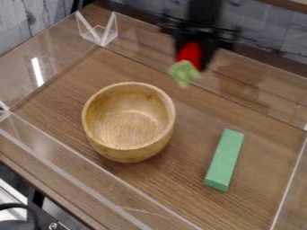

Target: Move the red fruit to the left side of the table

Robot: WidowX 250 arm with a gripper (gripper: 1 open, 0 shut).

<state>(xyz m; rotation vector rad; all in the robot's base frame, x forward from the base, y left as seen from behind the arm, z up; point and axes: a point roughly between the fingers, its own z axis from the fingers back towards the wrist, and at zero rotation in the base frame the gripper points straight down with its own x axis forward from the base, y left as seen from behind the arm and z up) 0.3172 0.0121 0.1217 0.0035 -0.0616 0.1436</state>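
The red fruit (pixel 185 69), a small red strawberry with a green leafy cap hanging downward, is held in the air above the back middle of the table (pixel 144 189). My gripper (pixel 191 56) points straight down and is shut on the fruit's red body. The picture is motion-blurred here, so the fingertips are hard to make out. The fruit hangs just beyond and to the right of the wooden bowl and touches nothing below it.
A round light wooden bowl (pixel 128 119) stands at centre-left. A long green block (pixel 224 159) lies at the front right. Low clear acrylic walls (pixel 42 67) edge the table, with a clear folded piece (pixel 96 29) at the back left corner.
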